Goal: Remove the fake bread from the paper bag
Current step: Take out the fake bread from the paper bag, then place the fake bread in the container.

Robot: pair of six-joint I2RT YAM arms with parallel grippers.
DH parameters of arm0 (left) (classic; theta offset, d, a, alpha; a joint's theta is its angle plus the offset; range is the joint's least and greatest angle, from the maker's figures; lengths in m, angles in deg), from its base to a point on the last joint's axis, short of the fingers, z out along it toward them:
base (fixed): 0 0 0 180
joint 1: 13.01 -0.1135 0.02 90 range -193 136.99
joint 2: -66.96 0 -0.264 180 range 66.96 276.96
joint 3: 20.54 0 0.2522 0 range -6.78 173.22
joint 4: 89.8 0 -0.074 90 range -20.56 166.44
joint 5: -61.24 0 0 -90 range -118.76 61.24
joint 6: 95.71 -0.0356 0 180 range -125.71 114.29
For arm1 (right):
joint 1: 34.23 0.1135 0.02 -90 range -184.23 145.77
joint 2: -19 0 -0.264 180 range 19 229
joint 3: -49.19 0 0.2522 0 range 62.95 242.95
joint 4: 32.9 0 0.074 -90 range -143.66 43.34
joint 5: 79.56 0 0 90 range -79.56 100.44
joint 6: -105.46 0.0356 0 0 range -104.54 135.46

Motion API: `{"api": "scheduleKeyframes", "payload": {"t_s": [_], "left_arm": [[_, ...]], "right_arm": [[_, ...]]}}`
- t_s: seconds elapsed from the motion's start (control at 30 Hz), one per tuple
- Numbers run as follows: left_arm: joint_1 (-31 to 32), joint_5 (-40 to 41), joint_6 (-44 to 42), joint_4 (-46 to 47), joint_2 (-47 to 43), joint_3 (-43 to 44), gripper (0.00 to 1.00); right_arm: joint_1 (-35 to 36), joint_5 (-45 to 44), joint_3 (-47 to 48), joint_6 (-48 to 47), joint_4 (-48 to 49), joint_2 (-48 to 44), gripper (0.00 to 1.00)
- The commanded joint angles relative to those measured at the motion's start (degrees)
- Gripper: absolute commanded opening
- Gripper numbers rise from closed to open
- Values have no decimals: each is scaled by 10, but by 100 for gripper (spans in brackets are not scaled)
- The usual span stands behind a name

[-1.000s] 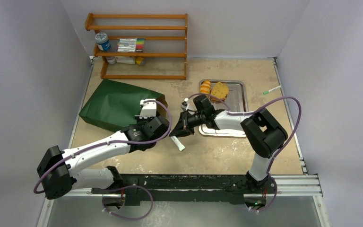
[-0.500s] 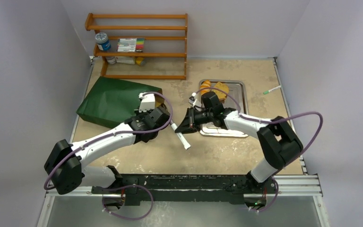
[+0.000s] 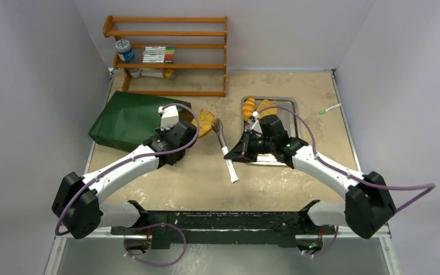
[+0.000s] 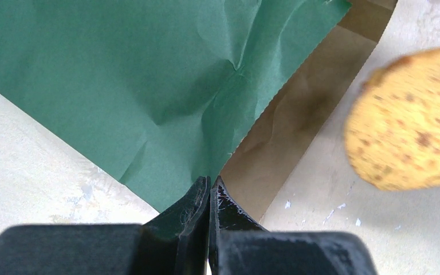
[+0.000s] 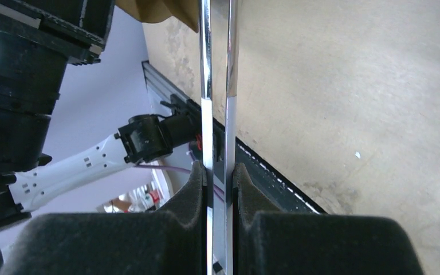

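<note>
Nearest the arm bases, the metal tongs slant across the bare tabletop, handle end toward the bases. The right tool is clenched on them partway up, its dark pads pressing the two shiny arms close together. To the left, the left tool is pinched shut on the lower edge of the paper bag's mouth. The dark green bag lies on its side, and its brown kraft lining shows at the opening.

Just outside that mouth, at the tongs' far tips, is a speckled tan toy bread slice. It is blurred in the left wrist view, so I cannot tell whether the tips clasp it.

Farther right sits the silver tray, with a striped orange roll and a piece of tan toast at its far end. A wooden rack stands against the back wall.
</note>
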Motion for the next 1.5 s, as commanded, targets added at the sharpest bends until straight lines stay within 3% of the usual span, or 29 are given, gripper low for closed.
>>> {"api": "scheduleKeyframes", "payload": {"t_s": [0.0,0.43,0.97,1.47], "left_arm": [[-31,-25,-33,26,-18,20,0],[-53,-90,-79,53,-69,-3,0],[-51,-208,-123,72,-133,-37,0],[-47,-213,-126,74,-131,-33,0]], "right_arm": [[-5,-78,-6,37,-32,-65,0],[-77,-207,23,83,-98,-133,0],[-233,-169,11,64,-36,-101,0],[-260,-120,-39,54,-12,-74,0]]}}
